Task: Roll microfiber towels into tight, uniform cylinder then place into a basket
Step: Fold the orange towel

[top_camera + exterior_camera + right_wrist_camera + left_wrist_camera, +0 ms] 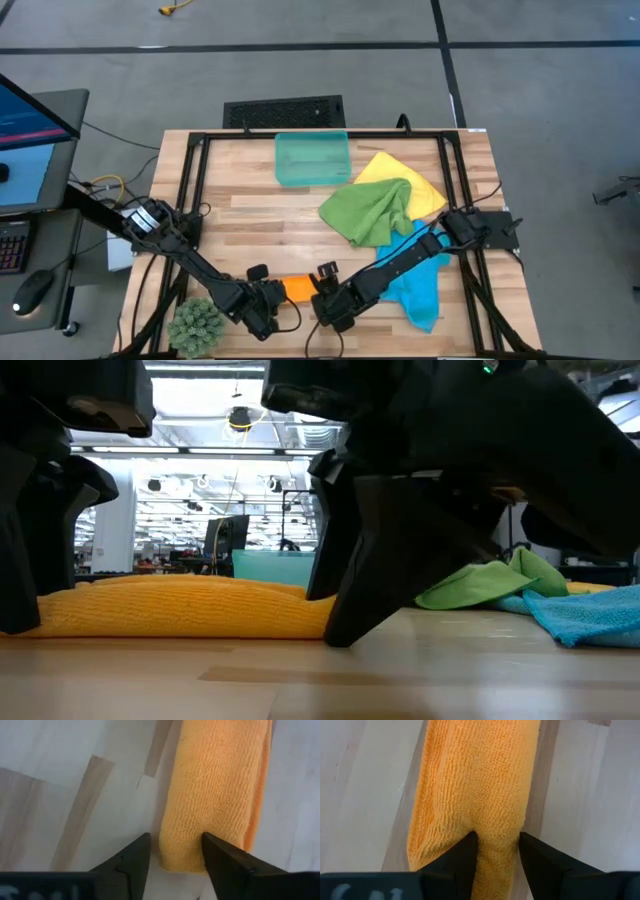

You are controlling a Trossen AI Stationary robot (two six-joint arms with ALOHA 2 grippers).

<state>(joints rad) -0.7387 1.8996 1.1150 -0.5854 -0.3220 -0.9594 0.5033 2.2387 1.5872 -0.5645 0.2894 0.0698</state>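
on the desk [250, 215] the orange towel [299, 288] lies folded in a flat strip at the near edge, left claw [496, 851] part open around one end, right claw [172, 851] open around the other, so roll it up on the desk before it goes to the basket [312, 158].

Wooden table [250, 215]: basket [312, 160], four towels [375, 212], plant ball [196, 325].

Two dark arms here, left arm [185, 250] and right arm [405, 262], matte black, chunky jointed links. Black cabling loops near the left base. Left gripper [496, 851] and right gripper [175, 851] both show wedge-shaped black fingers, smooth-faced, tapering to points.
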